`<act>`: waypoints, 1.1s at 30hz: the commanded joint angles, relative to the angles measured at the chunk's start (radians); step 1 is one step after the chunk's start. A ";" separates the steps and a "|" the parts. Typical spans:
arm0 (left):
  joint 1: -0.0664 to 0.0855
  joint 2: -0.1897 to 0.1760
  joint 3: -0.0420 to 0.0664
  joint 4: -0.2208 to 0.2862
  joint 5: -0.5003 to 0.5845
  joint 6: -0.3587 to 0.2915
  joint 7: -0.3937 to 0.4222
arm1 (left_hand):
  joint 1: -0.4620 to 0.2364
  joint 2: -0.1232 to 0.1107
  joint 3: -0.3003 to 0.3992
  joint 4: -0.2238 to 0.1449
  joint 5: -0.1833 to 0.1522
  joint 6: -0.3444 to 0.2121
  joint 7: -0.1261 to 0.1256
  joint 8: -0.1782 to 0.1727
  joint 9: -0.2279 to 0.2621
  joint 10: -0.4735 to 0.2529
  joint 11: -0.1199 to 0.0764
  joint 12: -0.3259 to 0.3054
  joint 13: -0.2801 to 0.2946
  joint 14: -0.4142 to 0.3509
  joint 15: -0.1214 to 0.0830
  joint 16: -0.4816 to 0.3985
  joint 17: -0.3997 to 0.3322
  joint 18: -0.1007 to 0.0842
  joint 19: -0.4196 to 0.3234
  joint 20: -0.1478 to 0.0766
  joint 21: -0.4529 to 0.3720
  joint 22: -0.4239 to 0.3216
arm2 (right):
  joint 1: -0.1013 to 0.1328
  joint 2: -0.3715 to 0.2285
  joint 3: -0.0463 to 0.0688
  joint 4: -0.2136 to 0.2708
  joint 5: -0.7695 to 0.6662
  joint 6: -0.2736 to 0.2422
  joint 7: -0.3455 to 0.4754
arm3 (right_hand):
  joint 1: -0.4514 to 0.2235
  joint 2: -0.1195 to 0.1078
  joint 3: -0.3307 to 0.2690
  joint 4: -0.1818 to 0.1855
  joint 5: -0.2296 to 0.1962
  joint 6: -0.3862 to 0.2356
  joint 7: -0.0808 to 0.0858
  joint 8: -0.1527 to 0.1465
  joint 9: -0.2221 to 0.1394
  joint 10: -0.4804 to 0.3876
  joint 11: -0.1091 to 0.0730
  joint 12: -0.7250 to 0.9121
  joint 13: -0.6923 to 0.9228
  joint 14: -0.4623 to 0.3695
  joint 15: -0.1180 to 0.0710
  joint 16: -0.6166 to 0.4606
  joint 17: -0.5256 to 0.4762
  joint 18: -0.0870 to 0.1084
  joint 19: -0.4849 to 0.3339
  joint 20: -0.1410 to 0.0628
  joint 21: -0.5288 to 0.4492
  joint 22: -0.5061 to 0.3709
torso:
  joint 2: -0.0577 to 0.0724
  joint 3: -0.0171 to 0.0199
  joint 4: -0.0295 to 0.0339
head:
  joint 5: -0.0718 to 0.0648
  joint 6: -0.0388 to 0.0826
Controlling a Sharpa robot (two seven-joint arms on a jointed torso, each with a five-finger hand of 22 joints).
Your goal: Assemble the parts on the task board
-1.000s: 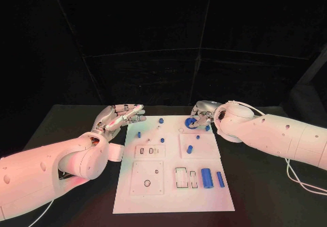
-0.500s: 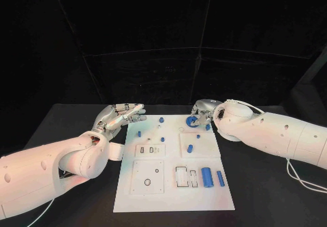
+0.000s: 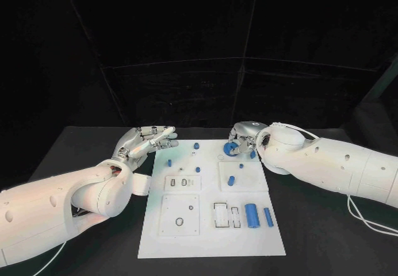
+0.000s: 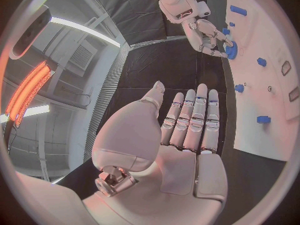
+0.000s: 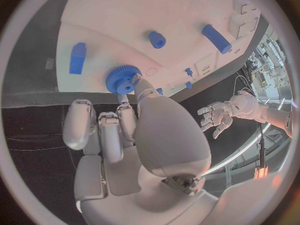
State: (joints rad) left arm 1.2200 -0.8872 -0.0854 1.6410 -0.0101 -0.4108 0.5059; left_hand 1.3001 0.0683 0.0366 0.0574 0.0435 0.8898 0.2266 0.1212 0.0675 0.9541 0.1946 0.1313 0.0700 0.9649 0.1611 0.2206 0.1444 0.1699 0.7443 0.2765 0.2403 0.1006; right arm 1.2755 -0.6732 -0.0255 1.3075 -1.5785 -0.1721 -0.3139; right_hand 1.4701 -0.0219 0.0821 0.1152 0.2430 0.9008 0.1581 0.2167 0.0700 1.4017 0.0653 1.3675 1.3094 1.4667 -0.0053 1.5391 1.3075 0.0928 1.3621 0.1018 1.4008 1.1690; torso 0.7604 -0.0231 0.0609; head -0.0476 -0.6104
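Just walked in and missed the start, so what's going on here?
The robot is assembling small blue parts on the white task board. Its right hand pinches a blue gear at the board's far end. The left hand hovers open beside the board, holding nothing. Other blue pieces, including a large cylinder, lie on the board.

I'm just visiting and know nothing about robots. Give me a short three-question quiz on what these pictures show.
1. True or false: the left hand holds a blue part.
2. Which thing does the right hand grip? A) the blue gear B) a screwdriver C) a red cup
3. Fill in: the large blue cylinder lies on the white ____.

Key: 1 false, its fingers are spread with nothing in them; 2 A; 3 task board.
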 commanded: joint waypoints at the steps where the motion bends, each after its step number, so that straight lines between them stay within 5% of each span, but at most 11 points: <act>1: 0.001 0.001 0.001 0.001 -0.005 0.013 0.003 | 0.009 0.002 0.000 -0.005 0.007 0.008 0.016 -0.001 -0.001 0.007 0.001 -0.004 -0.001 -0.007 0.001 -0.005 0.002 0.013 -0.006 0.002 -0.006 -0.001 | 0.002 -0.008 0.001 0.030 -0.022 -0.106 -0.017 | -0.002 0.011 0.015 0.000 0.013 0.010 -0.003 0.003 -0.001 0.010 0.001 0.007 0.045 0.091 -0.002 0.004 0.207 -0.014 0.011 -0.002 0.006 0.007 | 0.000 0.0000 -0.0004 | 0.001 0.001; 9: 0.001 0.002 0.001 0.001 -0.005 0.014 -0.001 | 0.009 0.002 0.000 -0.005 0.007 0.008 0.016 -0.001 -0.001 0.007 0.001 -0.004 -0.001 -0.007 0.001 -0.005 0.002 0.013 -0.006 0.002 -0.006 -0.001 | 0.003 -0.010 0.002 0.126 -0.093 -0.153 -0.047 | -0.016 0.002 0.042 0.002 0.015 0.022 -0.006 0.000 -0.002 0.012 -0.002 0.005 0.045 0.091 -0.005 0.003 0.205 -0.016 0.016 -0.004 0.010 0.016 | 0.001 0.0001 0.0010 | 0.001 -0.002; 14: 0.001 0.003 0.001 0.002 -0.005 0.014 0.000 | 0.010 0.003 0.001 -0.006 0.007 0.008 0.016 -0.002 -0.001 0.007 0.001 -0.004 -0.001 -0.007 0.001 -0.005 0.002 0.013 -0.007 0.003 -0.006 -0.002 | 0.003 0.026 0.002 0.134 -0.115 -0.156 -0.050 | -0.019 0.000 0.046 0.002 0.014 0.023 -0.007 -0.001 -0.003 0.011 -0.002 0.004 0.045 0.091 -0.005 0.004 0.205 -0.016 0.016 -0.005 0.011 0.016 | 0.000 -0.0006 -0.0001 | 0.003 -0.002; 24: 0.001 0.009 0.001 0.006 -0.005 0.016 0.000 | 0.010 0.003 0.001 -0.006 0.007 0.008 0.016 -0.002 -0.001 0.007 0.001 -0.004 -0.001 -0.007 0.001 -0.005 0.002 0.013 -0.007 0.003 -0.006 -0.002 | 0.001 0.152 0.001 0.050 -0.131 -0.153 -0.029 | -0.028 -0.004 0.064 0.004 0.016 0.027 -0.008 -0.005 -0.003 0.016 -0.003 0.007 0.050 0.091 -0.006 0.004 0.207 -0.017 0.018 -0.006 0.013 0.020 | 0.002 -0.0020 0.0068 | 0.005 -0.006; 33: 0.001 0.008 0.001 0.006 -0.006 0.015 0.002 | 0.011 0.005 0.002 -0.007 0.007 0.008 0.016 -0.002 -0.001 0.007 0.001 -0.004 -0.002 -0.007 0.001 -0.005 0.002 0.013 -0.007 0.003 -0.007 -0.002 | -0.013 0.229 -0.002 -0.029 -0.120 -0.144 0.006 | -0.029 -0.006 0.071 0.002 0.017 0.028 -0.008 -0.007 -0.004 0.016 -0.003 0.007 0.050 0.091 -0.006 0.004 0.206 -0.017 0.019 -0.006 0.013 0.020 | 0.001 -0.0013 0.0045 | 0.007 -0.008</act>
State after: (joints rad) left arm 1.2199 -0.8804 -0.0853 1.6446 -0.0101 -0.4076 0.5019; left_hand 1.3044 0.0726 0.0377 0.0564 0.0435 0.8898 0.2266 0.1212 0.0676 0.9541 0.1946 0.1307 0.0700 0.9650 0.1610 0.2206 0.1447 0.1699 0.7443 0.2765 0.2403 0.1003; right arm 1.2607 -0.4495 -0.0281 1.2862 -1.6906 -0.3079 -0.3345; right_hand 1.4482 -0.0305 0.1486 0.1163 0.2572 0.9251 0.1505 0.2088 0.0649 1.4117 0.0622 1.3713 1.3081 1.4667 -0.0053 1.5391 1.3076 0.0929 1.3726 0.0981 1.4123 1.1880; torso 0.7618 -0.0255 0.0649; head -0.0422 -0.6173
